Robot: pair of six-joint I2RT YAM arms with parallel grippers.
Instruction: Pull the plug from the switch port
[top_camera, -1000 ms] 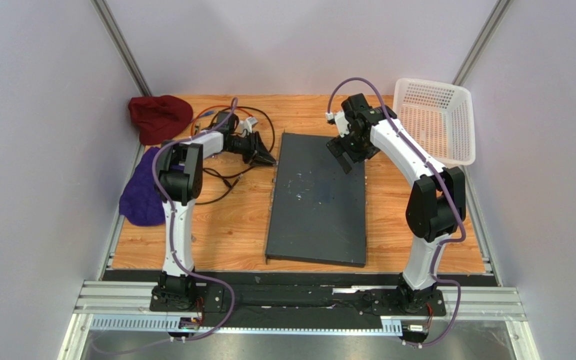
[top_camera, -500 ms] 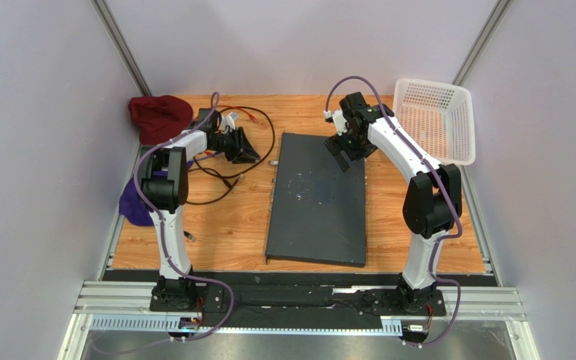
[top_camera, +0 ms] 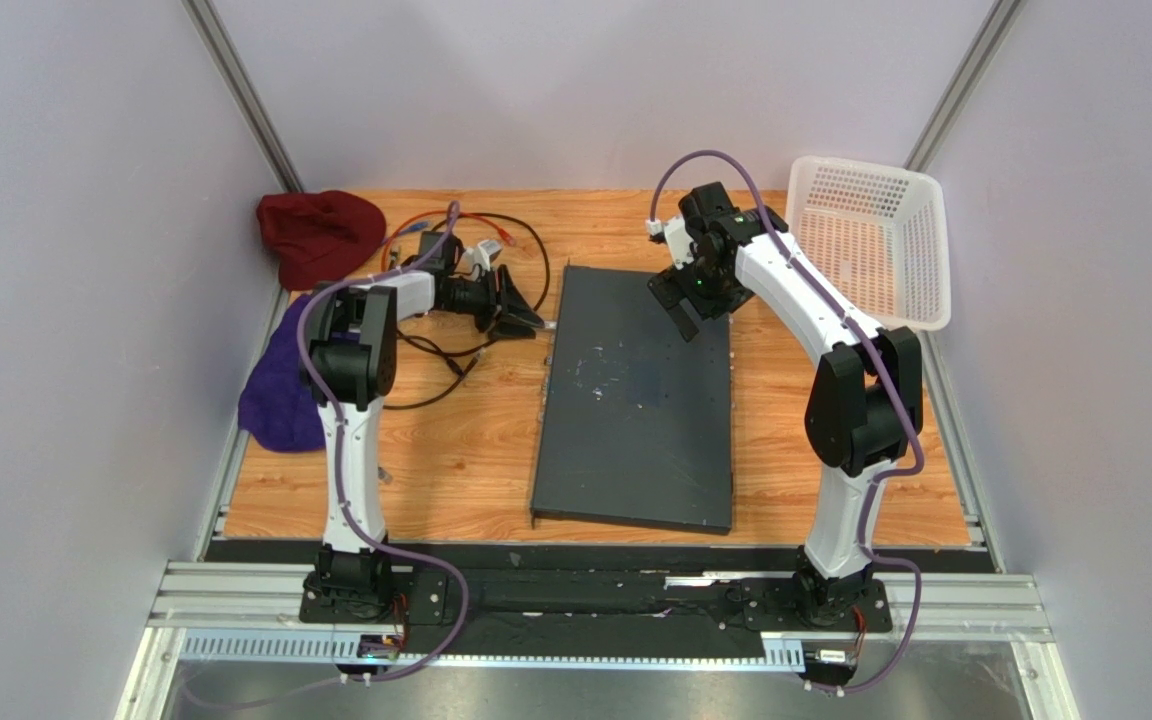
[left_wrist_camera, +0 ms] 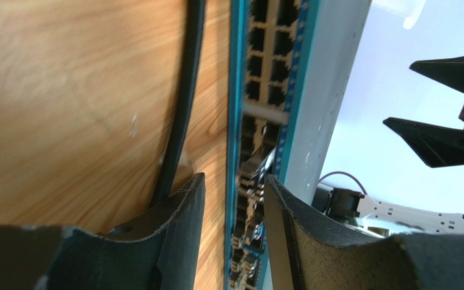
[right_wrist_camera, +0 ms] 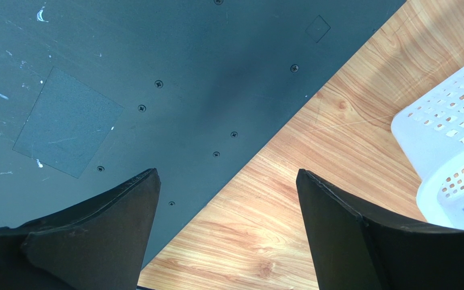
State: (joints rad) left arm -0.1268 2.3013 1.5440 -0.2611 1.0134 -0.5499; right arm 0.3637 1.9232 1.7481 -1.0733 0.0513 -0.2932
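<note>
Switch (top_camera: 635, 398) is lying flat in the middle of the wooden surface (top_camera: 462, 450). Its long side is running away from the arm bases, and its port face (left_wrist_camera: 264, 60) is facing the left arm. From above, that face is hiding under the slab's left edge. Only the left wrist view is showing it, turned sideways and cut off at top and bottom, as a teal-edged band of sockets. Low in that band a small dark piece (left_wrist_camera: 257, 164) with a shiny glint is sitting in one socket, too blurred to tell whether it is the plug. A black cable (left_wrist_camera: 183, 103) is running along the wood just beside the port face, both ends leaving the view.

The left jaws are standing partly open, their fingertips (left_wrist_camera: 186, 199) flanking the port band to either side of the dark piece and gripping nothing visible. Whether either tip is touching that piece is unclear. The right jaws are hanging spread wide above the far right part of the switch's scuffed top, holding nothing. A white basket (right_wrist_camera: 452, 157) is sitting off to their side.
</note>
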